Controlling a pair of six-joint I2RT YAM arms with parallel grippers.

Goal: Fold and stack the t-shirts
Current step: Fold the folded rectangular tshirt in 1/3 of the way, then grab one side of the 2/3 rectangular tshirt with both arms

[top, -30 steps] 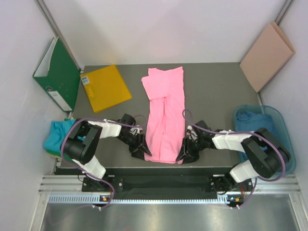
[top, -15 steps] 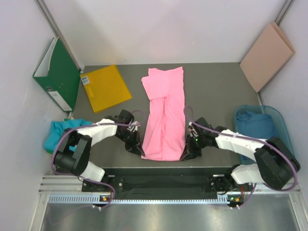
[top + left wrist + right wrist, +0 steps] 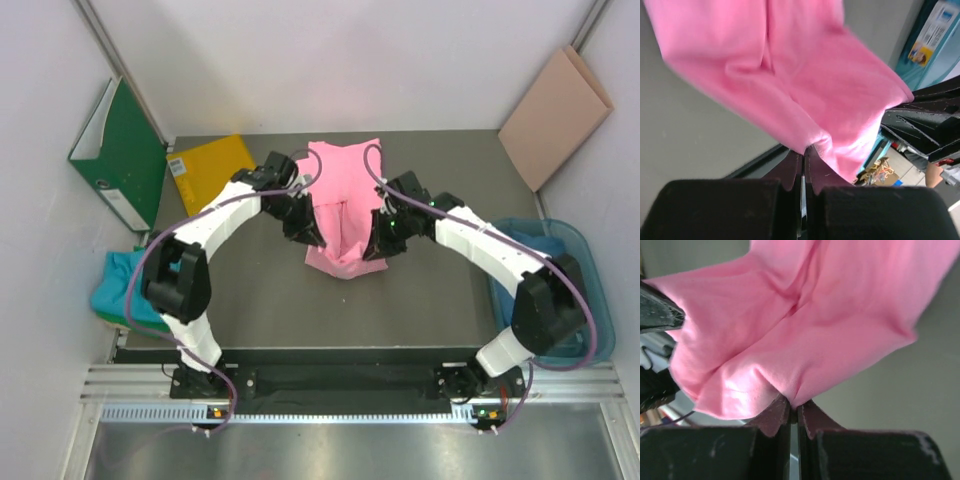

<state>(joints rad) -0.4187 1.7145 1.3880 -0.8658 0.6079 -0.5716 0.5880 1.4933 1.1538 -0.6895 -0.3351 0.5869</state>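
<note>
The bright pink t-shirt (image 3: pixel 345 185) lies lengthwise at the middle of the table (image 3: pixel 450 160). Its far end is flat near the far edge, while its near end is raised off the surface and doubled toward the far end in a sagging fold. A teal t-shirt (image 3: pixel 110 285) lies bunched just beyond the table's left edge. A blue-green one (image 3: pixel 530 242) sits crumpled in the bin (image 3: pixel 590 260) beyond the right edge.

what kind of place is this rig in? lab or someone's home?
Most likely a lab test cell, not a home: a grey tabletop boxed in by plain white panels, an aluminium slotted rail along its near edge, and staged props like the green rigid binder and bright pink cloth t-shirt.
</note>
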